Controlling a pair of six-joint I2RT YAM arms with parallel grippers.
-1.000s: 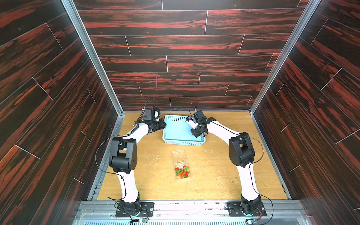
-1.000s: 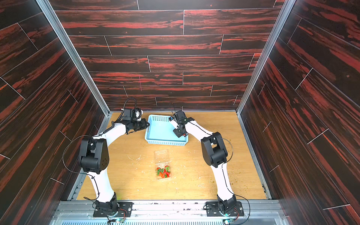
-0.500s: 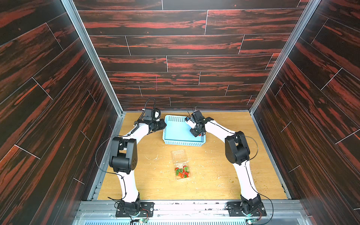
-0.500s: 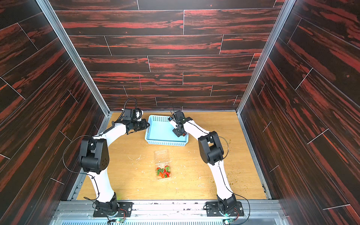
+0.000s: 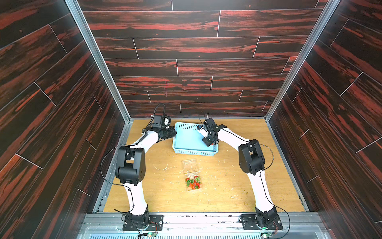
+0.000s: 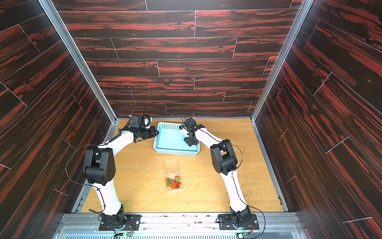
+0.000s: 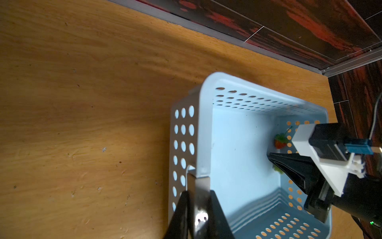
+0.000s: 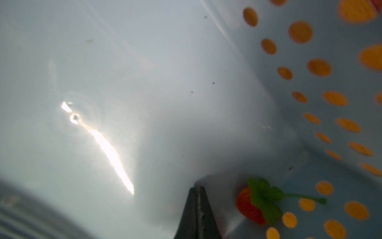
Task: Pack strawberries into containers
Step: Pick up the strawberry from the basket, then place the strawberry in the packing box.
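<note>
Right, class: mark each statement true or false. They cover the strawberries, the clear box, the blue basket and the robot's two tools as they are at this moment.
1. The clear plastic clamshell box lies open with red strawberries inside. True.
2. The light blue perforated plastic basket is heaped with berries. False: only one lone strawberry shows clearly, near its wall.
3. The left tool is clamped on the basket's rim. True.
4. The right tool hovers over the clamshell box. False: it reaches down into the basket.
5. The right tool's jaws stand wide open. False: they are shut, with the lone strawberry lying beside them.
</note>
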